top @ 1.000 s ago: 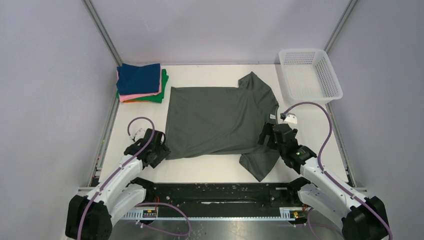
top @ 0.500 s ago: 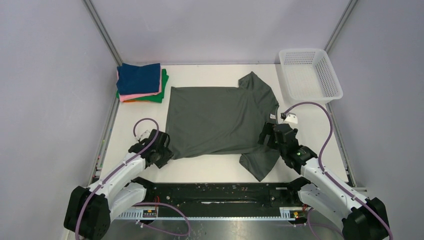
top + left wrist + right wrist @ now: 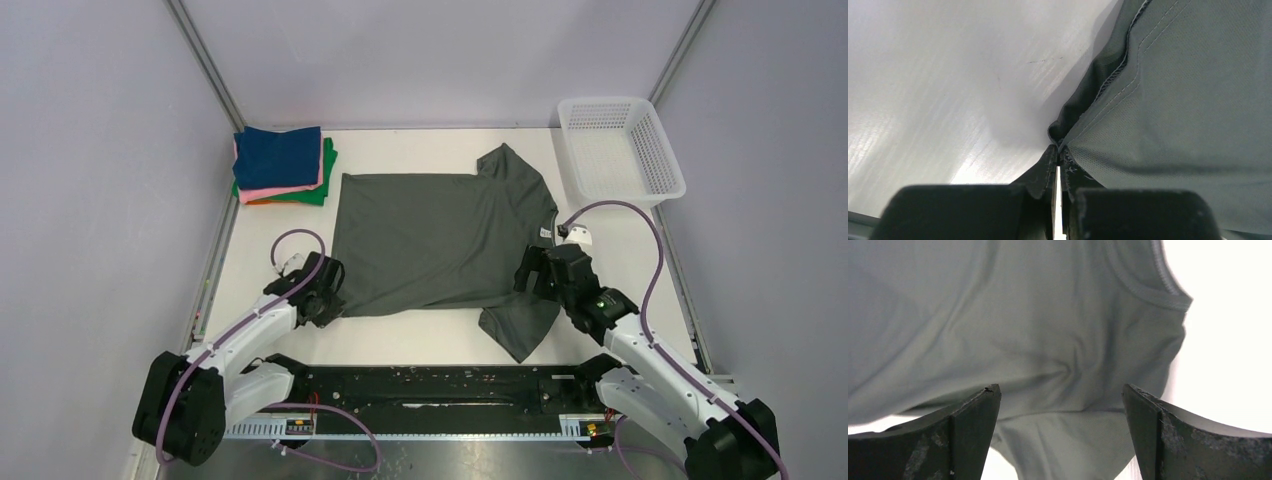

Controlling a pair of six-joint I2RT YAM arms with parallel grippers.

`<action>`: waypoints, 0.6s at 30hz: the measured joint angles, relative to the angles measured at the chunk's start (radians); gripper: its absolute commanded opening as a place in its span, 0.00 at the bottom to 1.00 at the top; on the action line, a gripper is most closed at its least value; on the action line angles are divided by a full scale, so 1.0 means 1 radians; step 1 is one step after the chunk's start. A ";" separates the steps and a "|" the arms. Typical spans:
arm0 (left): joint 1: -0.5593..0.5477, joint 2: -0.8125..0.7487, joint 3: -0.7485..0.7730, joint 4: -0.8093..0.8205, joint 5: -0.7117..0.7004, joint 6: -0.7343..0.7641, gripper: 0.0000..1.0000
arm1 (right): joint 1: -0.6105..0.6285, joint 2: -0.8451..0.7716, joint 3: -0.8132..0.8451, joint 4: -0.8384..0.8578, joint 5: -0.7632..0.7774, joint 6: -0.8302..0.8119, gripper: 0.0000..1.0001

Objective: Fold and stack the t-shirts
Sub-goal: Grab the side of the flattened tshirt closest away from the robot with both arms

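**Overhead view with both wrist views.** You see the dark grey-green t-shirt (image 3: 430, 240) spread flat at the middle of the table (image 3: 420, 338). Its hem lies toward the left edge and its collar toward the right edge. One sleeve points at the far edge and the other at the near edge.

Your left gripper (image 3: 1057, 152) sits at the shirt's near-left corner. Its jaws are pressed together, pinching the stitched hem corner between them. The cloth just beyond the fingertips is gathered into a small fold, and bare tabletop lies to the left of it.

Your right gripper (image 3: 1060, 390) stands over the near-right part of the shirt, beside the near sleeve. Its jaws are spread wide, with wrinkled cloth and a curved stitched edge showing between and beyond them. The fingertips do not touch the cloth.

A stack of folded squares lies in the far left corner. The navy blue t-shirt (image 3: 277, 155) is on top, with the pink t-shirt (image 3: 278, 190) directly under it. Edges of the orange t-shirt (image 3: 258, 201) and the green t-shirt (image 3: 328, 165) show beneath.

The white mesh basket (image 3: 672, 165) stands in the far right corner, apart from the spread shirt.
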 measured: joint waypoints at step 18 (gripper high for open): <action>0.000 -0.129 0.002 -0.050 -0.055 0.015 0.00 | 0.448 0.231 0.106 -0.392 -0.241 0.075 0.74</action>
